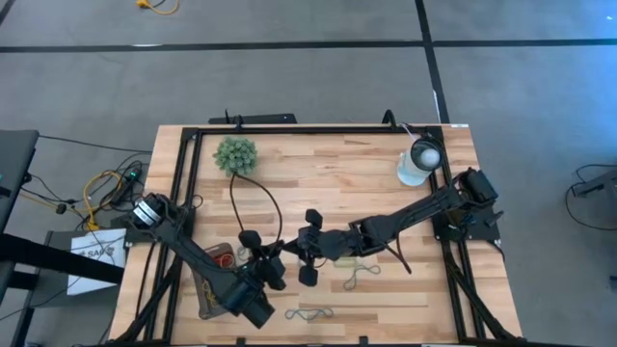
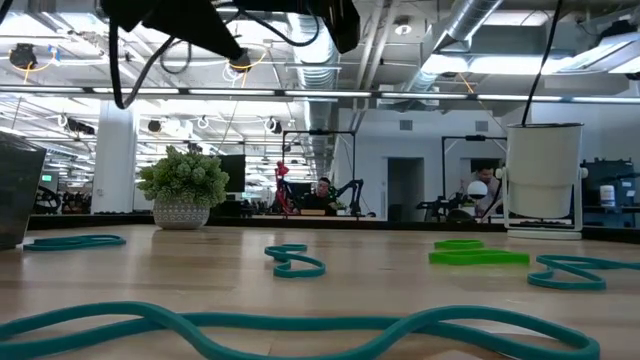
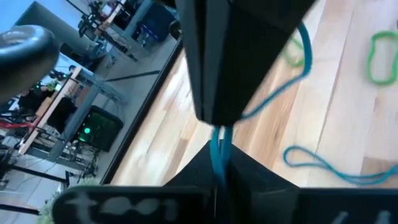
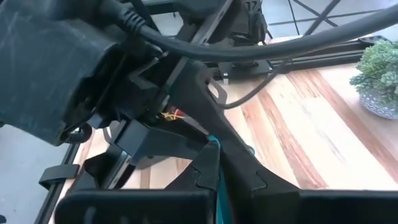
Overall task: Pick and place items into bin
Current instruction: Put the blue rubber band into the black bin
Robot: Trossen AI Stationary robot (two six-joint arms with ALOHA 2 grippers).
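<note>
A teal rubber band [image 3: 283, 84] hangs in the air between my two grippers, above the middle of the table. My left gripper [image 3: 217, 169] [image 1: 278, 260] is shut on one end of it. My right gripper [image 4: 214, 163] [image 1: 297, 253] meets it tip to tip and is shut on the same band [image 4: 215, 152]. The bin [image 1: 214, 275], a dark tray, lies flat on the table at the near left beneath my left arm, with red and yellow bands [image 1: 224, 256] in it. More loose bands lie flat on the wood: teal ones [image 1: 361, 277] [image 1: 308, 313] [image 2: 295, 262] and a green one [image 2: 478, 256]. My left gripper pinches a doubled stretch of the teal band [image 3: 217, 148] between its two fingers. From there the band runs straight to the right gripper's fingertips [image 3: 214, 112]. The band is clear of the table. My right gripper pinches the same band [image 4: 214, 144] between its two fingers, coming at it from the table's right side, slanting slightly down. A free loop of the band [image 3: 303, 46] curls out past its fingers and hangs above the wood.
A fuzzy green plant ball [image 1: 236, 154] stands at the far left and a white round object [image 1: 421, 159] at the far right. A black metal frame [image 1: 183, 164] runs along the table's sides. The two arms cross the middle of the table.
</note>
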